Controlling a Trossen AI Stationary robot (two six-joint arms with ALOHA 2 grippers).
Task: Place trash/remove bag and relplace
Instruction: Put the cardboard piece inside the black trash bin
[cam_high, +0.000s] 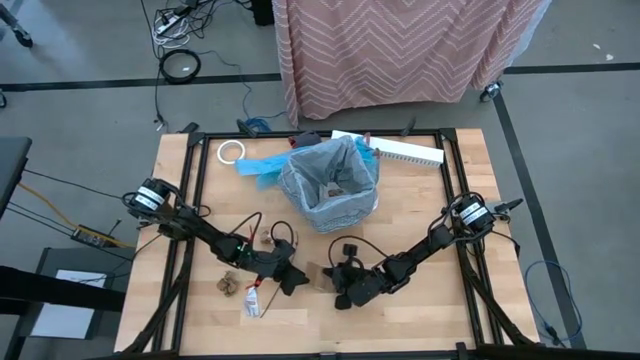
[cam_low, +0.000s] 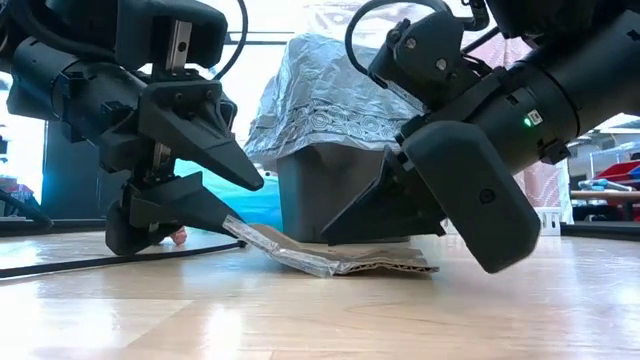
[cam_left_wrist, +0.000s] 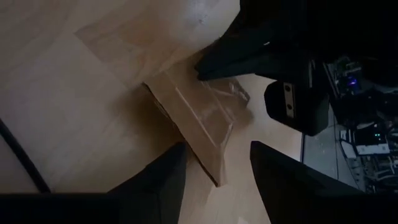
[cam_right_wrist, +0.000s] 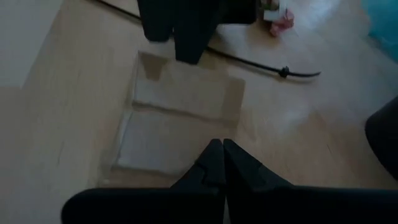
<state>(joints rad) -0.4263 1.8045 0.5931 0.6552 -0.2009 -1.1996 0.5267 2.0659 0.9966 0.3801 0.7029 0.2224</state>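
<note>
Wooden table (cam_high: 420, 320), grey floor around, pink striped cloth at far side. Bin with grey bag (cam_high: 330, 185) far centre, blue plastic bag (cam_high: 260, 168) just left of it, white tape roll (cam_high: 231, 151) far left. Brown cardboard square (cam_low: 340, 258) with clear tape stuck to it, flat on table near centre, between both grippers. Left gripper (cam_left_wrist: 214, 171) low at cardboard's left edge, fingers half open astride the raised corner, nothing clamped yet. Right gripper (cam_right_wrist: 222, 155) fully closed, tips pressing down on cardboard's right edge, pinning it. Looks light, thin, fairly stiff but bendable; tape probably slippery. Best hold likely the lifted left edge, pinching cardboard and tape together. Paper wad (cam_high: 229, 284) and small white tube (cam_high: 253, 300) near left, untouched.
</note>
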